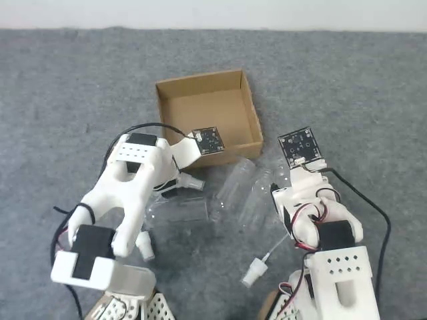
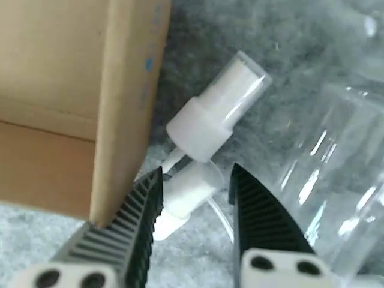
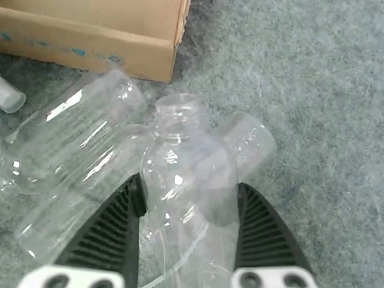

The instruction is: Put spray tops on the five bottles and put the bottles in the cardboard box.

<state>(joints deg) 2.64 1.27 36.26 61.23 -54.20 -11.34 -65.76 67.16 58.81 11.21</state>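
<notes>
bottles lie uncapped beside the cardboard box, none inside; left fingers open around a spray top, right fingers grip a bottle.

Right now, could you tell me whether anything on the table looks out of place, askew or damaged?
Yes: the clear bottles lie tipped over in an overlapping heap beside the cardboard box, with the necks that show uncapped. The spray tops are scattered loose on the grey mat. Nothing looks spilled or broken.
</notes>
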